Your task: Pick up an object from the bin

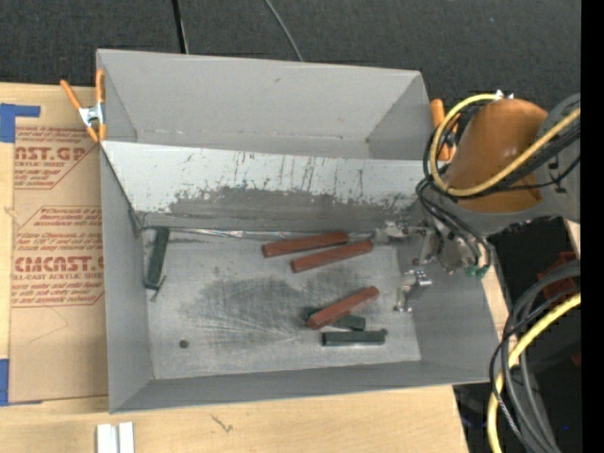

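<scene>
Grey bin (255, 102): gripper (409, 291) low by the right edge, just beside a red-brown bar (343, 307); whether it is spread cannot be told.

Grey bin (283, 111) (scuffed), red-brown sticks (305, 244), dark bars (354, 338)

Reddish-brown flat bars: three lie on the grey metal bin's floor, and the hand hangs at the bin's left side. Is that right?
Not quite. The camera view shows the hand at the right side of the grey metal bin, not the left. The three reddish-brown flat bars do lie on its floor.
</scene>
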You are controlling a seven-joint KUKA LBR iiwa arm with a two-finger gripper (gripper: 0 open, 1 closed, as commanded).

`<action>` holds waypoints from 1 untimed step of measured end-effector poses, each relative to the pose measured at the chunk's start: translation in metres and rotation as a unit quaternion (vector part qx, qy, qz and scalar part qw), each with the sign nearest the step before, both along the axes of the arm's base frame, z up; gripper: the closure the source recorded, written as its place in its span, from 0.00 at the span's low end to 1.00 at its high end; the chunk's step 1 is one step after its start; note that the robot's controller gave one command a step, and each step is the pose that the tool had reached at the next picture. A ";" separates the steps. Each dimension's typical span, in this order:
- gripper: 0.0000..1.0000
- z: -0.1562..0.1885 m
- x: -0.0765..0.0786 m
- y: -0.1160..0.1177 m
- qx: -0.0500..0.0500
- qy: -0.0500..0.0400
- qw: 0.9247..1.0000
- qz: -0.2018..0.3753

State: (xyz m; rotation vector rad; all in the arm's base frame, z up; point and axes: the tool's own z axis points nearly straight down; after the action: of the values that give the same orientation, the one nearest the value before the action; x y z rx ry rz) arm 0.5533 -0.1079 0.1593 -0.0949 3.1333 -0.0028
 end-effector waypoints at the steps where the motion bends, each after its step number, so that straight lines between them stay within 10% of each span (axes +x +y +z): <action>1: 1.00 -0.083 -0.026 0.017 0.000 0.001 1.000 0.013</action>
State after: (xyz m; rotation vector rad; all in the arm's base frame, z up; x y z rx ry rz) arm 0.5275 -0.0913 0.0766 -0.1367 3.1330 -0.0022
